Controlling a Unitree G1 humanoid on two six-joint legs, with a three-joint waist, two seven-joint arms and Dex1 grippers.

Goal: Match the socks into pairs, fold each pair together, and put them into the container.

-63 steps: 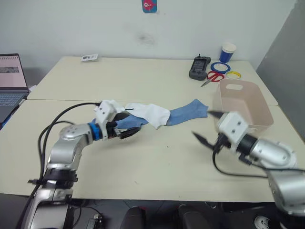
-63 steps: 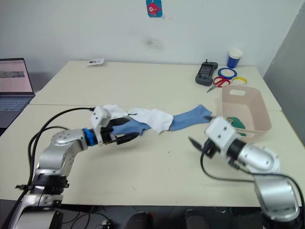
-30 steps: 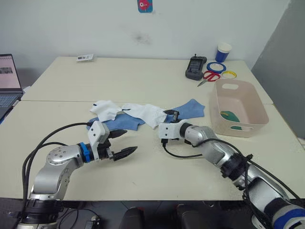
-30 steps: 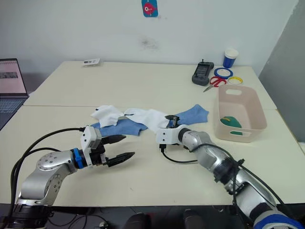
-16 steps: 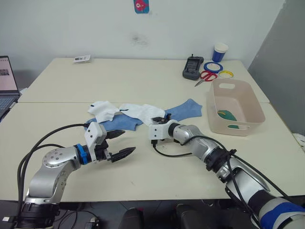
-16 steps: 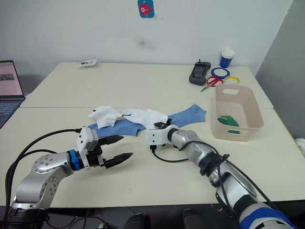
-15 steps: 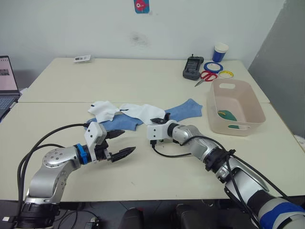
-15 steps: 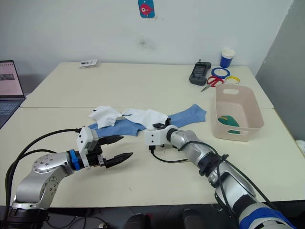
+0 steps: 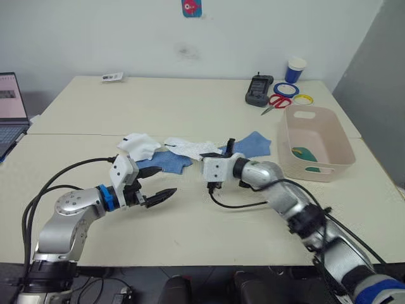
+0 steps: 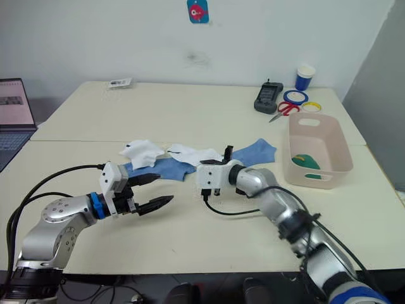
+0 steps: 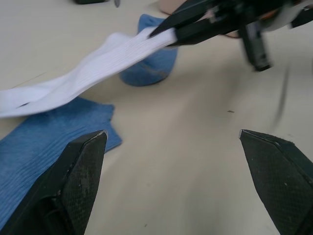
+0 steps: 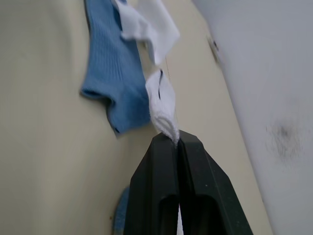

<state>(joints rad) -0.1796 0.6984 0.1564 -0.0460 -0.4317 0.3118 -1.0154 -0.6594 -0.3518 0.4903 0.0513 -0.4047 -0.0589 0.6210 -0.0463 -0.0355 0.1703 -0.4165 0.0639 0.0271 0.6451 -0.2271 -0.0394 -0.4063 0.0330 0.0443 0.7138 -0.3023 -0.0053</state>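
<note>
White sock (image 9: pixel 193 147) is pinched at one end by right gripper (image 9: pixel 226 149), fingers tight together on the cloth, that end lifted just off the table (image 9: pixel 190 215). Other white sock (image 9: pixel 140 145) lies further left, on top of blue sock (image 9: pixel 166 162). 2nd blue sock (image 9: pixel 252 143) lies btwn right gripper & bin (image 9: pixel 316 149); green sock (image 9: pixel 304 154) inside bin. Left gripper (image 9: pixel 155 188) spread wide, holding nothing, near the first blue sock.
</note>
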